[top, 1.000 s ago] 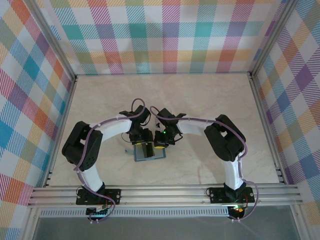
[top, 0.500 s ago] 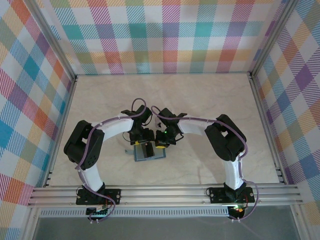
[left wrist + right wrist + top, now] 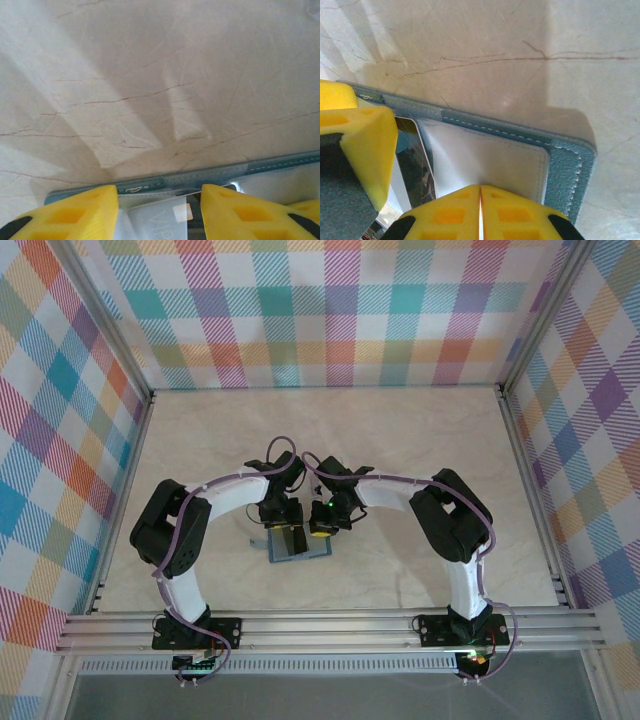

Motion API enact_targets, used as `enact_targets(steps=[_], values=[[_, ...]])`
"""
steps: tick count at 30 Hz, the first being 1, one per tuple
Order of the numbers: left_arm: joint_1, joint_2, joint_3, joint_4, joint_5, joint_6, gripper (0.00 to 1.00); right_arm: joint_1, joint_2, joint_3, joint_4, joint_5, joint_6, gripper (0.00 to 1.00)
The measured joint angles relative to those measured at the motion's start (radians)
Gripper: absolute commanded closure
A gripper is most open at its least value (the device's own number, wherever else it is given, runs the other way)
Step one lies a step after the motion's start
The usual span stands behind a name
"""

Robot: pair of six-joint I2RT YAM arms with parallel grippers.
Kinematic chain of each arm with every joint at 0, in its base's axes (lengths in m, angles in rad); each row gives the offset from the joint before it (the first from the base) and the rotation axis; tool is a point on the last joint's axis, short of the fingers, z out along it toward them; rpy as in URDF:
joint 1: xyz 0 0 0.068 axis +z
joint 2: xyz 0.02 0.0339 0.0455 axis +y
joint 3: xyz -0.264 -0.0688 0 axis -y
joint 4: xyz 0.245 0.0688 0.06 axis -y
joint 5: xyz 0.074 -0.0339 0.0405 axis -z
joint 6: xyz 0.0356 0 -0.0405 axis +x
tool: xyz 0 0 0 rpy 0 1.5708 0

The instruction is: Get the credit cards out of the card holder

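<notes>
Card holder (image 3: 301, 548) open flat on desk (image 3: 400, 440), middle, toward near edge. My right jaws closed, empty, pressing its right panel, likely to pin it. Left jaws apart, straddling credit cards (image 3: 162, 220) inside pocket, ready to pinch.

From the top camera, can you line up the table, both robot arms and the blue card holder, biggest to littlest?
1. table
2. left arm and right arm: they look alike, so it's a tie
3. card holder
</notes>
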Motion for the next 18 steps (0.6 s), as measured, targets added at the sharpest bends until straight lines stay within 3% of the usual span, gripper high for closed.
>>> enact_targets(steps=[12,18], values=[[-0.002,-0.116,-0.002,-0.067,-0.024,0.015,0.59,-0.002,-0.02,0.0,-0.001,0.0,0.002,0.84],[-0.002,-0.175,-0.054,-0.061,0.014,0.009,0.74,0.002,-0.057,0.002,0.006,-0.019,0.014,0.8]])
